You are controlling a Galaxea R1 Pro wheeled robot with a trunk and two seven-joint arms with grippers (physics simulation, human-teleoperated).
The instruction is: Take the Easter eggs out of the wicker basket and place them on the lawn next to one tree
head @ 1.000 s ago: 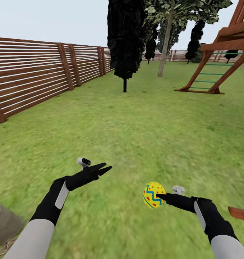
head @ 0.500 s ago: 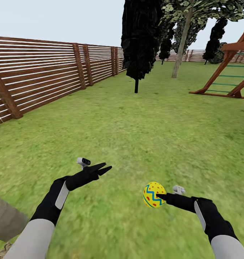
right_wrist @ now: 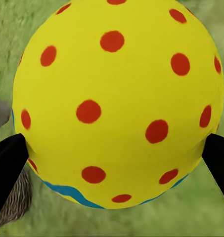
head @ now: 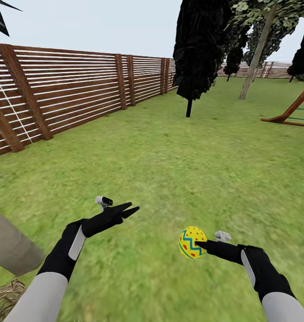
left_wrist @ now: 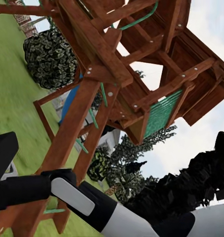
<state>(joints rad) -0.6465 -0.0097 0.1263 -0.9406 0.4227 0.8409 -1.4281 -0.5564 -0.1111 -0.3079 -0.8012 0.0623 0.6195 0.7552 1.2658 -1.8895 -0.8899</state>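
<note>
Head view, mid-transit: the whole scene has slid rightward over the last second, so the camera is turning left, not the objects. The right gripper [head: 197, 243] stays clamped on one Easter egg [head: 192, 242], held above the lawn [head: 169, 161]; the left gripper [head: 130, 209] hangs empty, fingers wide open. The pale-trunked tree [head: 255, 53] stands well off; delivery is pending.

No writing, label, brand or number reads anywhere. The yellow egg with the blue zigzag band [head: 192, 242] carries only red dots and that band, no letters; the brown slatted wooden fence [head: 80, 100] and the red-brown wooden playset [left_wrist: 116, 84] bear no sign.
</note>
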